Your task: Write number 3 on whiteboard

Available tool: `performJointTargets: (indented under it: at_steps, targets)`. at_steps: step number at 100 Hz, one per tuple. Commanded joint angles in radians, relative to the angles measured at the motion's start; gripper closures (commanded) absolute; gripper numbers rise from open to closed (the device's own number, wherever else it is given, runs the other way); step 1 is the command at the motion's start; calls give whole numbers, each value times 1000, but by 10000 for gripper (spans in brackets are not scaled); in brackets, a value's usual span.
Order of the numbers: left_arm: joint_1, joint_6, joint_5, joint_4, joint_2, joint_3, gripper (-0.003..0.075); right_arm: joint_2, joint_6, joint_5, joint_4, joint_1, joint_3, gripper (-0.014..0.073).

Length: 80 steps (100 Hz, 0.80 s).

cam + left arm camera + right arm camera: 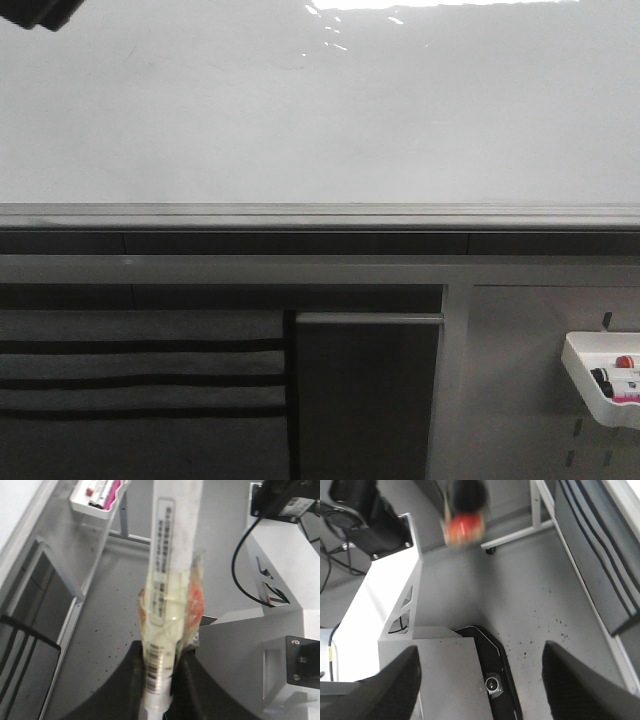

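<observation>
The whiteboard (320,120) fills the upper half of the front view, glossy white with glare at its top and a grey metal rail (320,215) below it. I see no number 3 or any other mark on it. My left gripper (162,667) is shut on a white marker (170,575) with a barcode label, wrapped in clear tape with an orange patch, and its tip is out of view. A dark part of an arm (40,12) shows at the board's upper left corner. My right gripper (480,680) is open and empty over the floor and the robot's base.
A white tray (603,378) of markers hangs on the grey perforated panel (520,400) at the lower right; it also shows in the left wrist view (97,495). A dark panel (365,400) and striped slats (140,380) sit under the rail. A blurred black and red object (465,510) hangs in the right wrist view.
</observation>
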Motion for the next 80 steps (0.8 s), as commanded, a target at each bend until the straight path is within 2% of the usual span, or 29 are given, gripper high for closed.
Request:
performJointTargets:
  at_steps: [1,19,54,80]
  targets:
    - [-56,4,21,-56,-22,-32,738,0,-18,-50,24,58,-72,140]
    - [-114,-2,19,-56,-22,-32,738,48,-13,-27,8,124,-146,140]
    - [-115,-2,19,-50,-22,-32,738,128,61,-2,-81,205,-258,142]
    - [-115,-2,19,-36,-22,-32,738,133,79,51,-127,207,-289,291]
